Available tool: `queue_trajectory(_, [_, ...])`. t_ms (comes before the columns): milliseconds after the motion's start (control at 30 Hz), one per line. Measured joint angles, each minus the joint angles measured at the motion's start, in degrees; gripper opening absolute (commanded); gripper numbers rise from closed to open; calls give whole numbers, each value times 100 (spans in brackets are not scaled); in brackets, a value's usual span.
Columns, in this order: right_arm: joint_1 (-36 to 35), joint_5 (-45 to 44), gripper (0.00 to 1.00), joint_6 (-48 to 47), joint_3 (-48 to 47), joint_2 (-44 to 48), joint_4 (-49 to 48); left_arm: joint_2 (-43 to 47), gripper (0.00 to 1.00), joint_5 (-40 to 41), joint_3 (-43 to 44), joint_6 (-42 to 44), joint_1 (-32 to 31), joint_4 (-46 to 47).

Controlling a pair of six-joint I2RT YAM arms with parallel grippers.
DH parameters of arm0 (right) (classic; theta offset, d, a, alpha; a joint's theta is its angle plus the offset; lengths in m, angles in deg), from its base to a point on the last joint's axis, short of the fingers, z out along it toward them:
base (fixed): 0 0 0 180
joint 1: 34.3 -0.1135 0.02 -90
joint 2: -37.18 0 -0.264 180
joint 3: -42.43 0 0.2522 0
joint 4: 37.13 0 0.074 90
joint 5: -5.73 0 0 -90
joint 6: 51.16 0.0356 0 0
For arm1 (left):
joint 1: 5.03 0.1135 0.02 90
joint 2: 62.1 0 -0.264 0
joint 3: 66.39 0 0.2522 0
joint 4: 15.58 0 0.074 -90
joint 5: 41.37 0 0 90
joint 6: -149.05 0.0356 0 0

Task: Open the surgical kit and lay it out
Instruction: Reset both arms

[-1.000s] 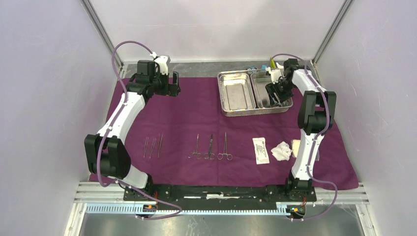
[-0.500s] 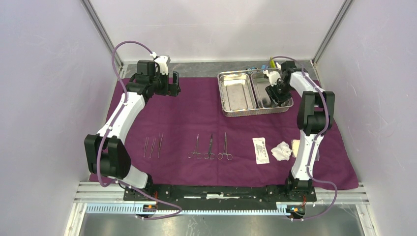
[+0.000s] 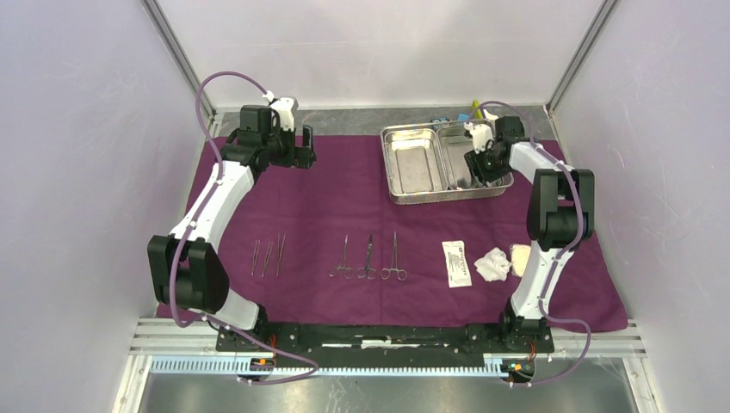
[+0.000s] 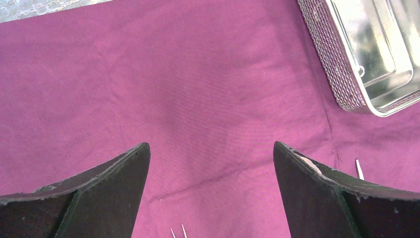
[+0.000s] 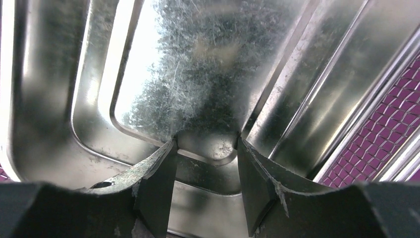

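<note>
- Looks mostly done, going by the layout: plum cloth [image 3: 344,206] spread flat over the tabletop, tweezers [image 3: 268,256] lined up toward the near-left, scissor-handled instruments [image 3: 368,258] at the middle of the near edge, then white packet [image 3: 457,262] and gauze pads [image 3: 493,264] toward the near-right.
- Probably only leaves the steel tray [image 3: 392,172], parked at the far edge, right of centre; nothing spotted in either compartment, though the right one is partly hidden.
- Right pincer [image 5: 205,144]: down inside the tray's right compartment, jaws partway apart, straddling a corner of the inner rim. Can't tell whether clamped on it or just around it.
- Left pincer [image 4: 210,148]: gaping fully wide, holding nothing, hovering over bare cloth near the far-left corner, well apart from the tray.
</note>
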Motion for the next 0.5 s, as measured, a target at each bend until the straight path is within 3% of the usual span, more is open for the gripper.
queue_trajectory(500, [-11,407,57,302,601,138,-1624,0,100,-2,0,0,0,0])
